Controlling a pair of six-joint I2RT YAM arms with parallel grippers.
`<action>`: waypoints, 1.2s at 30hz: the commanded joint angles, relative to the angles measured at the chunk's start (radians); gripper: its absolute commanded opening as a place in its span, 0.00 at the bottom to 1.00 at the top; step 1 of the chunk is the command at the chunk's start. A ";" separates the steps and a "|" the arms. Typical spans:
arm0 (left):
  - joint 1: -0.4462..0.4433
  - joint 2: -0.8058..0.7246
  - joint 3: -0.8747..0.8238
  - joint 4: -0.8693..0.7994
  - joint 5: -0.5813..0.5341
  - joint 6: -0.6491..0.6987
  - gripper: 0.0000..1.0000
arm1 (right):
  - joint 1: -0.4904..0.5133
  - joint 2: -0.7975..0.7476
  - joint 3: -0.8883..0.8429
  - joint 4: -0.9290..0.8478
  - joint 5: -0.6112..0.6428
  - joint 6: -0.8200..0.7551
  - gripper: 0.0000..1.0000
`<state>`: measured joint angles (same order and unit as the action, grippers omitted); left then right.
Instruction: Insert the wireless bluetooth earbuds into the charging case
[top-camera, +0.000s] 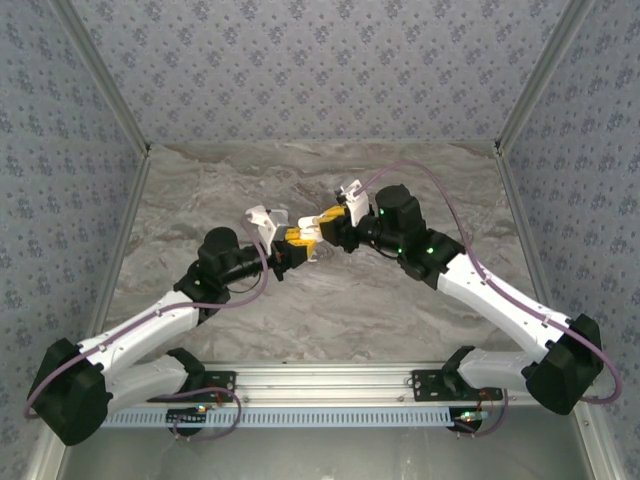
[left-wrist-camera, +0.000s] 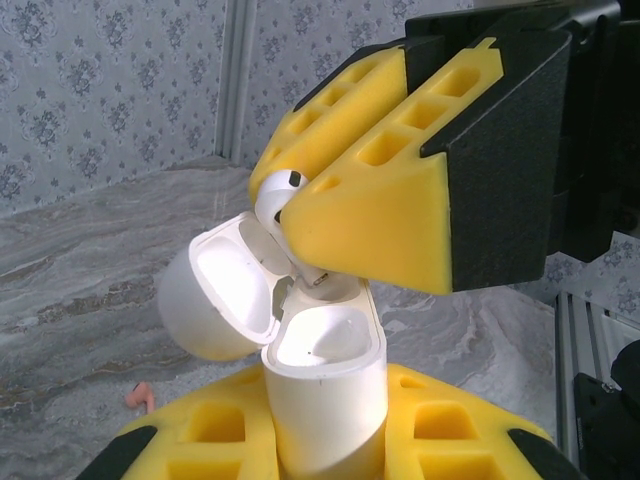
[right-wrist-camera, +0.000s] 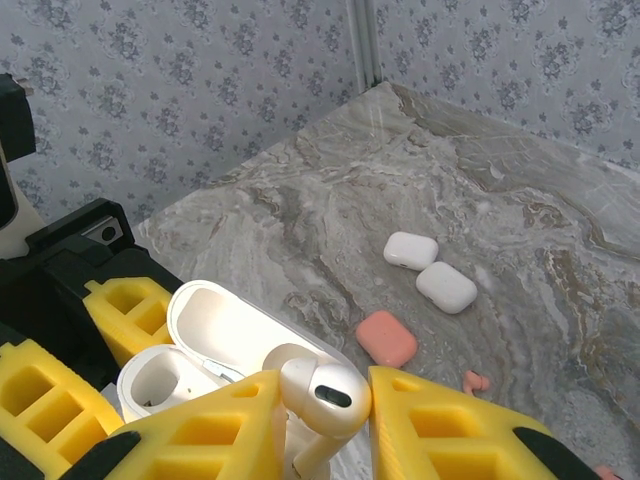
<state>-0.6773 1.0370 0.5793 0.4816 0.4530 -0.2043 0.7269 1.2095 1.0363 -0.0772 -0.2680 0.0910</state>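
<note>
**Earbud held over open case, mid-table**

The table (top-camera: 400, 300) has a grey marbled top. Walls (top-camera: 320, 70) papered in a small floral print close its far, left and right edges, with metal posts at the far corners; a rail (top-camera: 330, 378) runs along the near edge. The arms meet above the middle, and bare marble lies open around them in the top view.

The left gripper (top-camera: 298, 240) pinches the white case (left-wrist-camera: 325, 390) upright, lid swung open. The right gripper (top-camera: 332, 215) is pressed onto a white earbud (right-wrist-camera: 322, 395), stem down at the case mouth.

On the marble beyond lie two closed white cases (right-wrist-camera: 430, 270) just beside each other, a pink case (right-wrist-camera: 386, 338) near them, and a pink earbud (right-wrist-camera: 474, 381).
</note>
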 joint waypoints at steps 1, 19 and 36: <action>-0.008 0.006 0.029 0.066 -0.021 -0.003 0.02 | 0.025 -0.024 -0.017 -0.028 0.012 -0.020 0.28; -0.009 0.026 0.035 0.063 -0.036 0.003 0.02 | 0.028 -0.049 -0.021 -0.009 0.059 -0.020 0.28; -0.019 0.051 0.043 0.111 -0.015 0.038 0.02 | 0.013 -0.039 0.019 0.007 0.081 -0.007 0.28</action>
<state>-0.6903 1.0855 0.5804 0.5285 0.4305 -0.1917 0.7441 1.1702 1.0237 -0.0715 -0.1974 0.0853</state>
